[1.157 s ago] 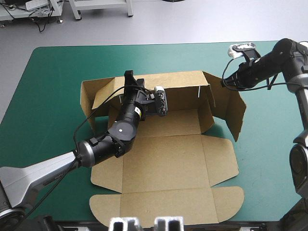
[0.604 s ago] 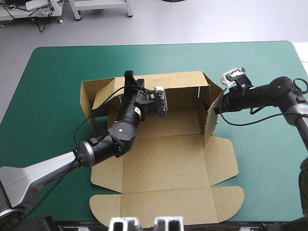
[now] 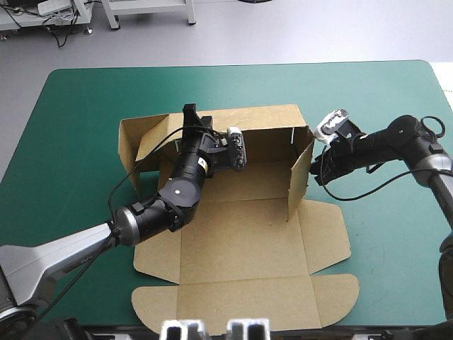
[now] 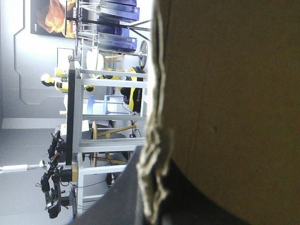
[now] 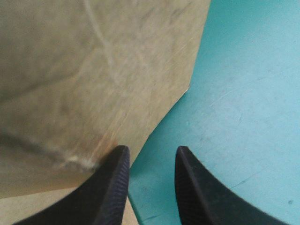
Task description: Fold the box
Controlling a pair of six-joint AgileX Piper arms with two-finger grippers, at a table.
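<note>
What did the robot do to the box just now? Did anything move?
The right gripper swung in toward the box and pushed its right side flap inward. The flap was splayed out before and now stands nearly upright. The gripper is open, so it is pushing rather than gripping. The left gripper stayed shut on the back wall, and the rest of the box lay as before.

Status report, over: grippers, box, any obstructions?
Left gripper shut on the box at its far wall. Right gripper open, at the raised right wall. Nothing obstructing.
</note>
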